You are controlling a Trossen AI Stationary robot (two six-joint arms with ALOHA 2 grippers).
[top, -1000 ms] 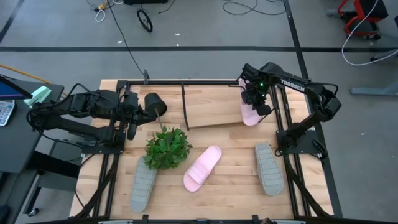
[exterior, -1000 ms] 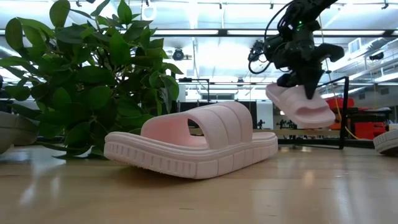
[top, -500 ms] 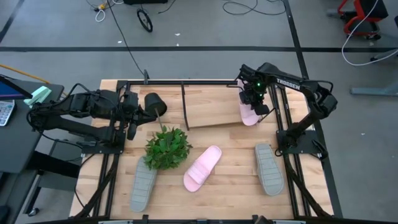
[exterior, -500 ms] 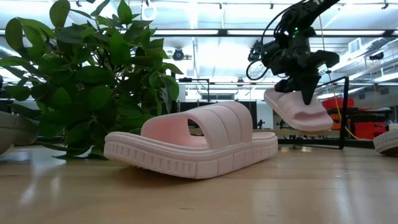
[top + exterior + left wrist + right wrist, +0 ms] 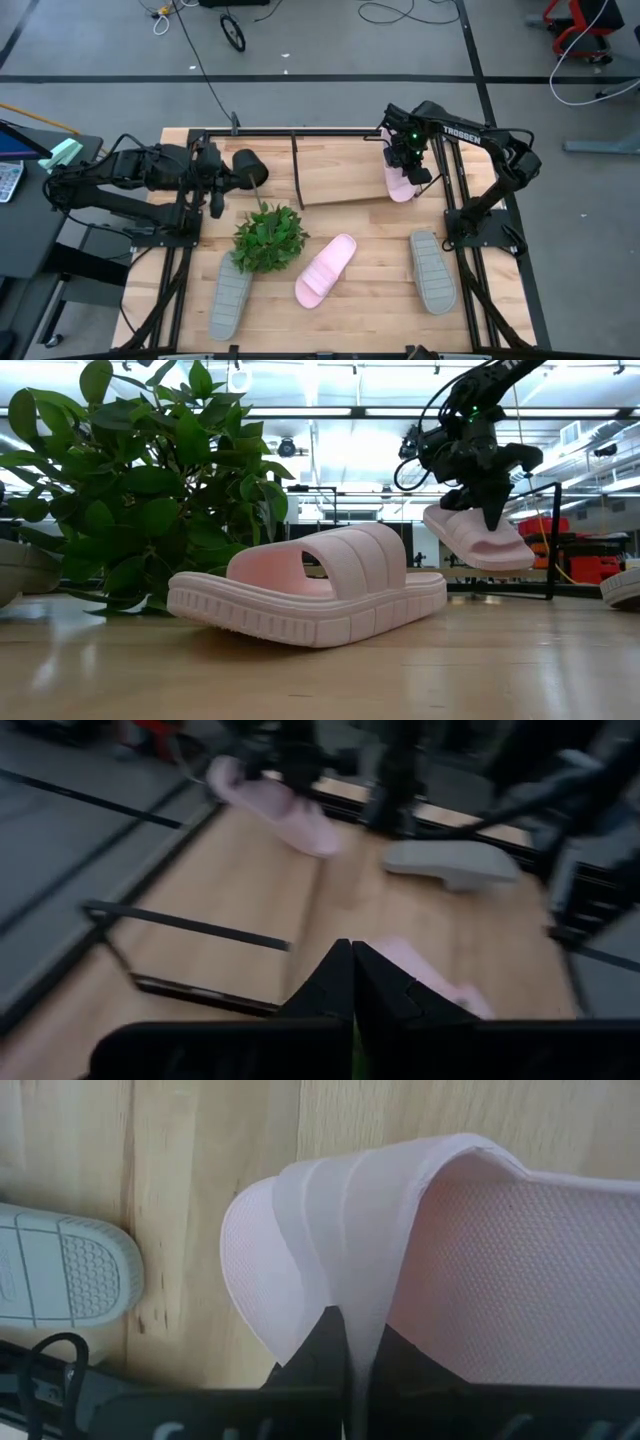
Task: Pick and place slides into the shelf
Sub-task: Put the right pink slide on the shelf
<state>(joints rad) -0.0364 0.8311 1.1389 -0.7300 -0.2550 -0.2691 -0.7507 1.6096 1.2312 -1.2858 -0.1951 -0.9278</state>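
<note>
The left gripper (image 5: 214,180) hangs high over the table's left rear, just beside a small black round pot (image 5: 247,164), with its two dark fingers (image 5: 352,982) pressed together and holding nothing.

A grey open-toe slide sandal (image 5: 230,295) lies at the front left of the light wooden tabletop (image 5: 375,310), its rear end under the green leafy plant (image 5: 269,237). A light pink wide-strap slide sandal (image 5: 326,269) lies flat near the table's middle, just right of the plant; in the low view this sandal (image 5: 312,598) sits in the foreground with the plant (image 5: 140,480) behind it on the left.

The shelf, a low rack of thin black rods around a slanted light wooden board (image 5: 345,175), stands at the rear centre. No sandal lies fully on the board.

The right gripper (image 5: 410,160) hangs over the right end of the shelf, its fingers pinched on the strap of a second light pink slide sandal (image 5: 402,183). In the low view this sandal (image 5: 476,540) is clear of the tabletop and tilted. The right wrist view shows the strap (image 5: 350,1260) clamped between the dark fingers (image 5: 310,1345).

A second grey slide sandal (image 5: 432,270) lies flat at the right front of the table, well apart from the held one
</note>
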